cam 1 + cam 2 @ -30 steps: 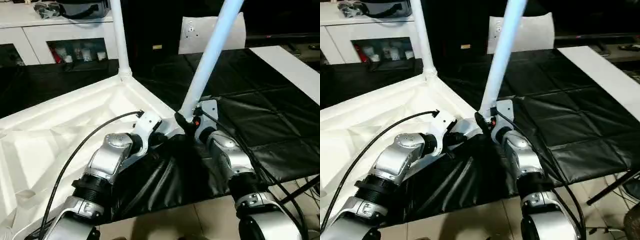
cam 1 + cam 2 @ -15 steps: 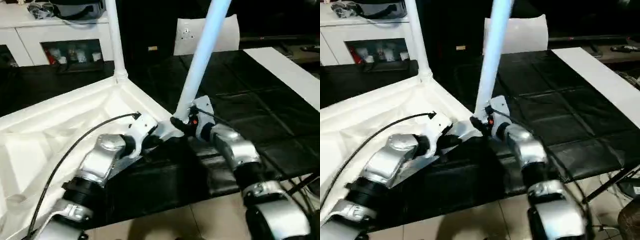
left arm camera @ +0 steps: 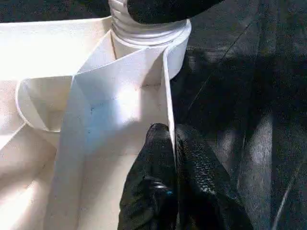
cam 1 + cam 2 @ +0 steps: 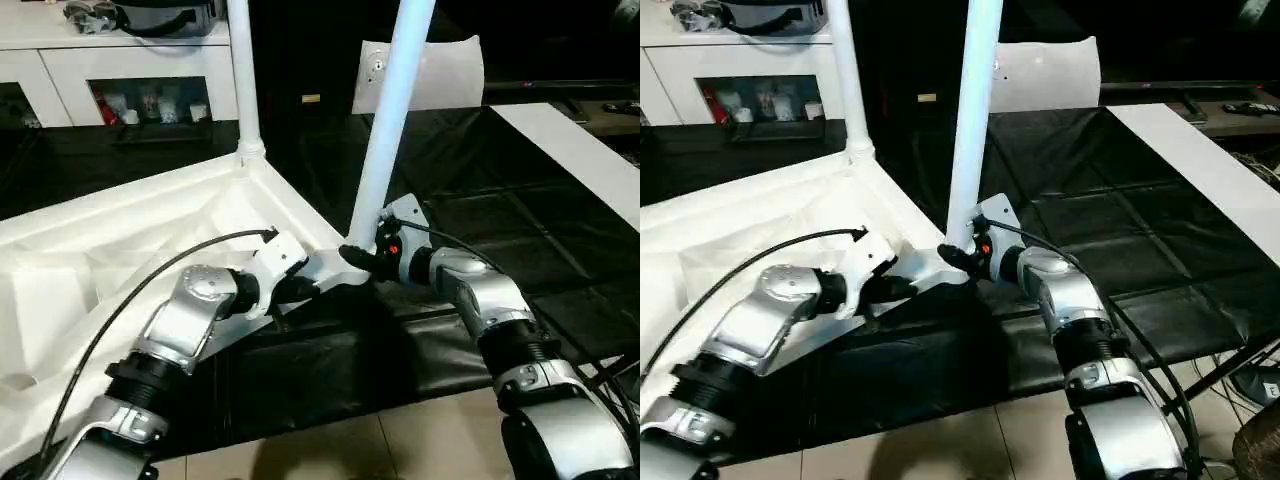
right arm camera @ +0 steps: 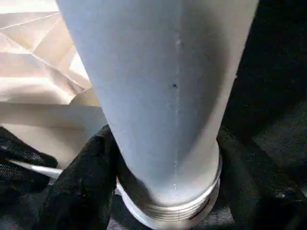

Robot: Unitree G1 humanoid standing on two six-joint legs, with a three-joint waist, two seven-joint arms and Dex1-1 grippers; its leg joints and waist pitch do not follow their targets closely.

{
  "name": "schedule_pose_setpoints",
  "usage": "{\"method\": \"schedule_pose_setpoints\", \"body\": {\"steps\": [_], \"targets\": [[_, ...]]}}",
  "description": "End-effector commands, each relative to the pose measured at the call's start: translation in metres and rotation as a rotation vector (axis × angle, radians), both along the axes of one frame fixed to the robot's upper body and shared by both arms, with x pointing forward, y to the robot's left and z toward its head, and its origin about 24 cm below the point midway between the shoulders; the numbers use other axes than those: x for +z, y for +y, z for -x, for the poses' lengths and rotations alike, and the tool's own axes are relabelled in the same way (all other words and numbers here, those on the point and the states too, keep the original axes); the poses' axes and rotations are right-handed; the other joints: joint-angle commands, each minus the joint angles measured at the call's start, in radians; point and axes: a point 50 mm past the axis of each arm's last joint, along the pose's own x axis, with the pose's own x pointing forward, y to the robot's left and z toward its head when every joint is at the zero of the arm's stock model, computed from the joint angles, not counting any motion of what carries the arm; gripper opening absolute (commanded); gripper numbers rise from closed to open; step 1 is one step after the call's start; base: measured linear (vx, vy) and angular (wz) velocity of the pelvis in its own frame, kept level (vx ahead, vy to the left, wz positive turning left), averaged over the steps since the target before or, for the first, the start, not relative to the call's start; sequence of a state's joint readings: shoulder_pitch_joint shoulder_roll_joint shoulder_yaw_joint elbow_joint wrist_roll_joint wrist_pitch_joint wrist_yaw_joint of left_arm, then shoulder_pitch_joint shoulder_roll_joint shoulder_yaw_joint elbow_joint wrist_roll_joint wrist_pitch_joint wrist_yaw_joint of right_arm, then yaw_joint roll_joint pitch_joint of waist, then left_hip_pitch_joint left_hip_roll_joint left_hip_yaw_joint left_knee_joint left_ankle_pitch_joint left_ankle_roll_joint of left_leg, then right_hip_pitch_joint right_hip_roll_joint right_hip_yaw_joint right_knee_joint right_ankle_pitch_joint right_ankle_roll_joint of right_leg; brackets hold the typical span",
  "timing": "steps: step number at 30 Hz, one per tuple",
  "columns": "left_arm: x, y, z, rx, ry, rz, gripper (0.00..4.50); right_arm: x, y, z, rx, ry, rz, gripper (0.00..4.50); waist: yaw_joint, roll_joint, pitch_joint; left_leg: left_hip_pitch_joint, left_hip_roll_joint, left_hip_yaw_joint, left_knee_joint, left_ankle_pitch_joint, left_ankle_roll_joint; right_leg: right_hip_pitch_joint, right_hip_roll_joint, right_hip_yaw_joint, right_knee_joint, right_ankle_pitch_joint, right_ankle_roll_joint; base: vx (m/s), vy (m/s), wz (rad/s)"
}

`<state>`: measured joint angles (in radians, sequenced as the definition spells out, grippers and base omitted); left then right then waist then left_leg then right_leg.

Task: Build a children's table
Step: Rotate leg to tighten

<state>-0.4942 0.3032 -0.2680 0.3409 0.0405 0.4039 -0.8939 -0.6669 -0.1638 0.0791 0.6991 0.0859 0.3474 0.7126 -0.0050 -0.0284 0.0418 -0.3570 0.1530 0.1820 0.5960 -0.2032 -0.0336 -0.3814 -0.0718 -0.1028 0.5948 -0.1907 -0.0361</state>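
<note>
The white plastic ribbed tabletop (image 4: pixel 120 240) lies underside-up on the black-covered worktop (image 4: pixel 520 230). The left tool (image 3: pixel 173 143) pinches its near rim wall just left of the near-right corner socket (image 3: pixel 177 45). The right tool (image 5: pixel 163 191) clasps the base of the long white tapered leg (image 4: pixel 390 130) at that socket. A second leg (image 4: pixel 243 80) stands at the far corner; both tops are cut off.

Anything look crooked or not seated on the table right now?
The long white tapered leg held by the right gripper leans, while the far white leg stands straight. Its threaded base still shows above the white ribbed tabletop's near corner socket, so not fully seated.
</note>
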Motion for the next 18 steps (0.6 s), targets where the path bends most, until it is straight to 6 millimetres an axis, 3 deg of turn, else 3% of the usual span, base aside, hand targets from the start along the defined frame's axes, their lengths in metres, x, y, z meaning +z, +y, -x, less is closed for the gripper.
{"method": "schedule_pose_setpoints", "body": {"steps": [1,12,13,18], "targets": [[0.0197,-0.029,0.0066,-0.212,-0.066,0.087,0.0,-0.0378,0.0111,0.0227,0.082,0.184,0.069,2.67,0.005,0.003,-0.044,0.004,0.091,-0.041,-0.078,-0.25,0.027,0.034,-0.105,0.075,-0.085,-0.346,-0.181,0.0,0.0,0.0],[0.0188,-0.0205,0.007,-0.267,-0.071,0.051,0.0,-0.0376,0.006,0.0269,0.094,0.128,0.082,2.67,0.011,0.005,-0.042,0.007,0.094,-0.041,-0.082,-0.261,0.01,0.031,-0.106,0.078,-0.086,-0.347,-0.179,0.0,0.0,0.0],[0.0185,-0.0206,0.007,-0.268,-0.071,0.052,0.0,-0.0364,0.0061,0.0263,0.088,0.123,0.072,3.02,0.011,0.004,-0.043,0.007,0.093,-0.041,-0.082,-0.259,0.011,0.032,-0.106,0.078,-0.085,-0.342,-0.182,0.0,0.0,0.0],[0.0178,-0.0203,0.0073,-0.273,-0.068,0.054,0.0,-0.0332,0.0055,0.0253,0.077,0.112,0.059,3.47,0.01,0.006,-0.042,0.008,0.093,-0.042,-0.082,-0.265,0.008,0.031,-0.106,0.078,-0.088,-0.353,-0.181,0.0,0.0,0.0]]}}
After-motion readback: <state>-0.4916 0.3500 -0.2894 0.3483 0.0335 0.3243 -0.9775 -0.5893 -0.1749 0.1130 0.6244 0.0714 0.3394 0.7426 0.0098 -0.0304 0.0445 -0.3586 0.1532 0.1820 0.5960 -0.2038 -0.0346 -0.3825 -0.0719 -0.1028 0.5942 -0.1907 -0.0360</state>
